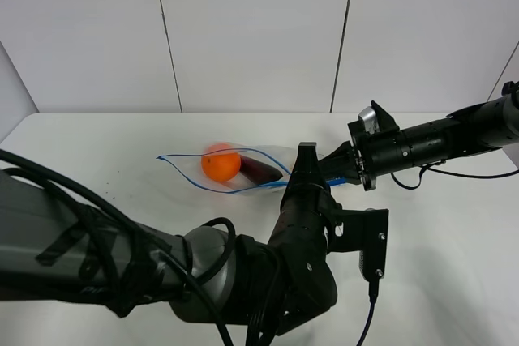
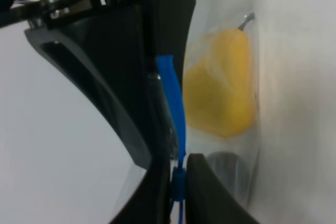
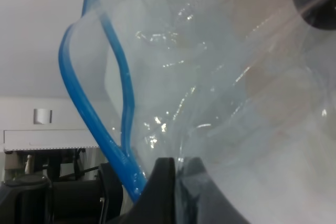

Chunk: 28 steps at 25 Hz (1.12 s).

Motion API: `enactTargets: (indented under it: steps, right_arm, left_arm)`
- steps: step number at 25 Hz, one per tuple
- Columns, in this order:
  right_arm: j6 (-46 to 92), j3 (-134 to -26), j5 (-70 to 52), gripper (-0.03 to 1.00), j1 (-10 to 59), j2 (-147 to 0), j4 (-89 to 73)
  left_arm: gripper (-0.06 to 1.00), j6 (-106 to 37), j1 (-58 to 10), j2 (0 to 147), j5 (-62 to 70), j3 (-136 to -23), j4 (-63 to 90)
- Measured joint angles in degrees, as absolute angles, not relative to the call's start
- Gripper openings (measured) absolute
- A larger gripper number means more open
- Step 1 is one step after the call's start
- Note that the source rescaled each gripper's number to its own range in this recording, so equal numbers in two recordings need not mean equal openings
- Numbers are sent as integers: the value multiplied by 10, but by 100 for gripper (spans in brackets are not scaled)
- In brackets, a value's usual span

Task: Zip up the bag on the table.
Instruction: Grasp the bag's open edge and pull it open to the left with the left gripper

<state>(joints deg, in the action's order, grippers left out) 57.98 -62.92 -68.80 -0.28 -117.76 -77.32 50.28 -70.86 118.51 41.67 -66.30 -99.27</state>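
Clear plastic formed the bag (image 1: 188, 166), which lay on the white table (image 1: 97, 151) near its middle, toward the far edge. The blue strip (image 1: 199, 152) ran along the bag's near and far sides. In the high view the two strip halves met at the left tip and stood apart across the middle, so the mouth was open there, and they met at the right end. An orange (image 1: 220, 165) and a dark purple item (image 1: 261, 171) lay inside, touching each other. The left wrist view also showed a yellow item (image 2: 223, 93) inside, just beside the strip (image 2: 170, 87).

The left gripper (image 1: 307, 155) stood at the bag's right end. Its jaws were narrow and pinched the strip between the fingers (image 2: 210, 192). The right gripper (image 1: 347, 169) reached in from the right, just beside the left one. Its jaws were nearly together and clamped the plastic next to the strip (image 3: 79, 103). White wall panels stood behind the table.
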Motion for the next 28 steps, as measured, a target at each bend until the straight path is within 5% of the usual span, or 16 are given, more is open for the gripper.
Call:
enactTargets:
  steps: [28]
  right_arm:
    - [579, -629, -689, 0, -3, -1178, -756]
  left_arm:
    - [0, 418, -644, 1106, 438, -537, -928]
